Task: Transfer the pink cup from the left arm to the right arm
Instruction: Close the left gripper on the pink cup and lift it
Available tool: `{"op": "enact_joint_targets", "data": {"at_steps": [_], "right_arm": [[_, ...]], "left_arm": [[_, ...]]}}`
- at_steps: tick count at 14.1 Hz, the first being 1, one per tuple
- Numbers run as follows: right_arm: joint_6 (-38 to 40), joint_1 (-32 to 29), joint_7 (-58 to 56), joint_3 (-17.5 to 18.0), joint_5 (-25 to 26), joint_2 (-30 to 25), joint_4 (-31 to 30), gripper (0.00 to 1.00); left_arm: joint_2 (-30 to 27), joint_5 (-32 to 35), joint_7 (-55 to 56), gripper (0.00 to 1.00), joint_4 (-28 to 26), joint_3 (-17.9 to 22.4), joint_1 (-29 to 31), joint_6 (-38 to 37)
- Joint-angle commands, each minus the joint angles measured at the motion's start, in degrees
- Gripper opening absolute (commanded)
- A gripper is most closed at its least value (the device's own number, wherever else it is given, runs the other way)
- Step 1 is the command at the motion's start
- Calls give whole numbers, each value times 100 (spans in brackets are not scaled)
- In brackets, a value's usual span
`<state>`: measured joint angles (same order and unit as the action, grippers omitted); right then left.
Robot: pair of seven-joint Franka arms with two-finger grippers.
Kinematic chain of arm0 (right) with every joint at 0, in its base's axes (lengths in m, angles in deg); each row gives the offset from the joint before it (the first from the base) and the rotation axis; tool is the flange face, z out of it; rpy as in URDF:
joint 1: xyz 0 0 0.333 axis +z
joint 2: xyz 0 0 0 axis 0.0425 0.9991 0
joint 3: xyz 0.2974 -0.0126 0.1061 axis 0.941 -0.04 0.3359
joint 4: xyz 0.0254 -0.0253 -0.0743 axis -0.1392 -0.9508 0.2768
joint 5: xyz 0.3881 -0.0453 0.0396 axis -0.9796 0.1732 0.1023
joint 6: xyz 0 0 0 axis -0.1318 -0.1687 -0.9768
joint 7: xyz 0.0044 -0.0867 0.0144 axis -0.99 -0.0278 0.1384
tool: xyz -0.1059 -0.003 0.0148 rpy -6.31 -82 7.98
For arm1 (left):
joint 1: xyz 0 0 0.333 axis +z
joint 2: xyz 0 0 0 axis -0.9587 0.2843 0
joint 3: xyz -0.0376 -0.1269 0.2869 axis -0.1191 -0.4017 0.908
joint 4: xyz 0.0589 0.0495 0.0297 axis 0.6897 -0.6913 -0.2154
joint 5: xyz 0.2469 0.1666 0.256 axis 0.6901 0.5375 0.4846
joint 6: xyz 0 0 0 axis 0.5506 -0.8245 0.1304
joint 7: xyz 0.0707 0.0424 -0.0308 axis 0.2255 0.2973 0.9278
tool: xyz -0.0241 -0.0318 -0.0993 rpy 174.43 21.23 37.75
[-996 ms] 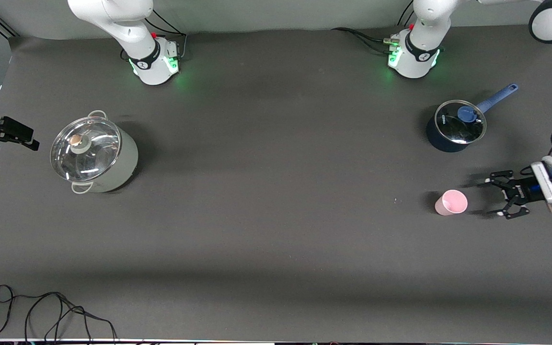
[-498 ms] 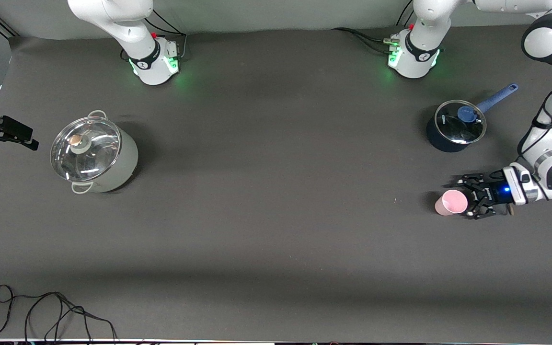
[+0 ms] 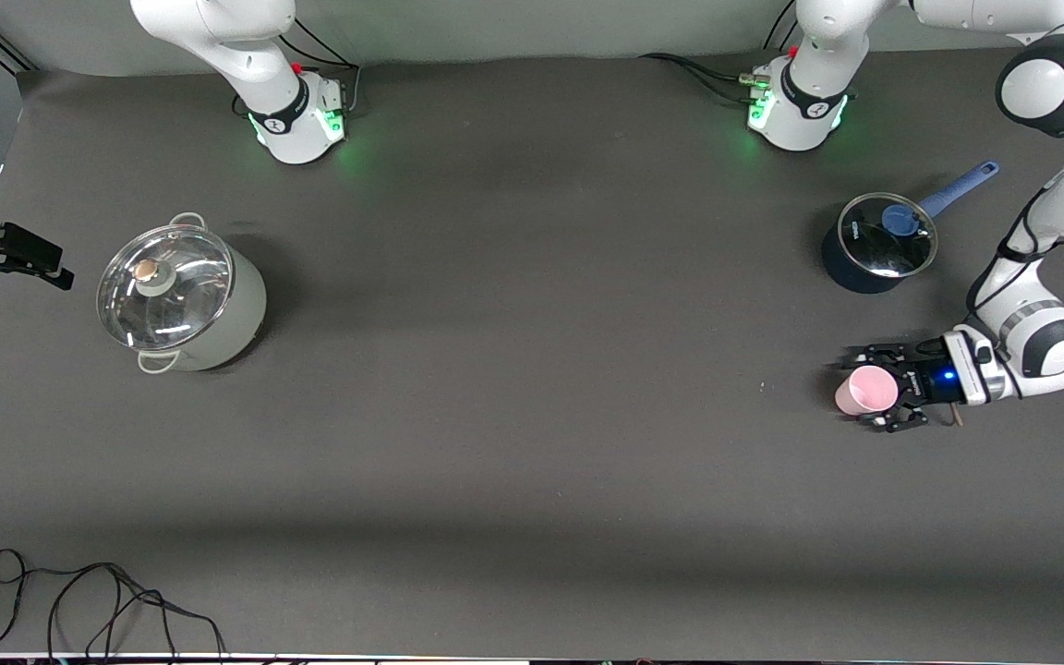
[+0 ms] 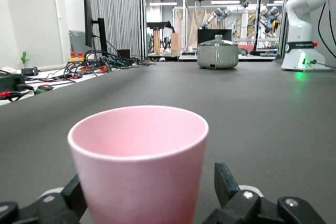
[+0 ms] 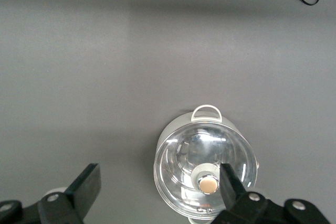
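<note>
Two fingers of the left gripper [image 3: 876,388] stand spread on either side of the pink cup [image 3: 866,390], which sits upright on the table [image 3: 532,416] toward the left arm's end. The cup is nearer to the front camera than the dark saucepan [image 3: 876,245] with the blue handle. In the left wrist view the pink cup [image 4: 139,162] fills the space between the fingers [image 4: 227,182], with a visible gap at each side; contact is not established.

Step in hand, by judgement: closing on the cup ahead of the lift. Recommended practice: centre the cup between the fingers, close gently since the wall is thin plastic and tapered, and grip low so the upper part and rim are left free for the receiving gripper. Squeezing off-centre risks tipping or sliding the cup.

Right gripper [image 5: 157,192] hangs with its fingers apart over the large lidded pot [image 3: 179,300] at the right arm's end of the table, well apart from the cup; that arm waits.
</note>
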<state>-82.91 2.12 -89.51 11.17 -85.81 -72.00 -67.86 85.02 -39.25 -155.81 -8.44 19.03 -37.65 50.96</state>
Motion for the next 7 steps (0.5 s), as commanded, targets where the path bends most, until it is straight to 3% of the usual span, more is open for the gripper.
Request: {"op": "enact_joint_targets", "data": {"at_steps": [1, 2, 3, 4, 7], "right_arm": [[69, 40, -84, -15, 62, -30, 57, 100], [69, 40, -84, -15, 62, -30, 57, 100], [69, 40, -84, -15, 62, -30, 57, 100], [69, 40, -84, -15, 71, -30, 57, 100], [69, 40, -84, -15, 62, -30, 57, 100]], "left_arm": [[198, -217, -134, 91, 116, -84, -94, -52], [216, -226, -134, 69, 116, -146, -129, -52], [216, -243, -134, 20, 116, -207, -155, -17], [216, -322, -134, 0, 134, -277, -243, 1], [216, -786, -134, 0, 370, -296, -926, 10]]}}
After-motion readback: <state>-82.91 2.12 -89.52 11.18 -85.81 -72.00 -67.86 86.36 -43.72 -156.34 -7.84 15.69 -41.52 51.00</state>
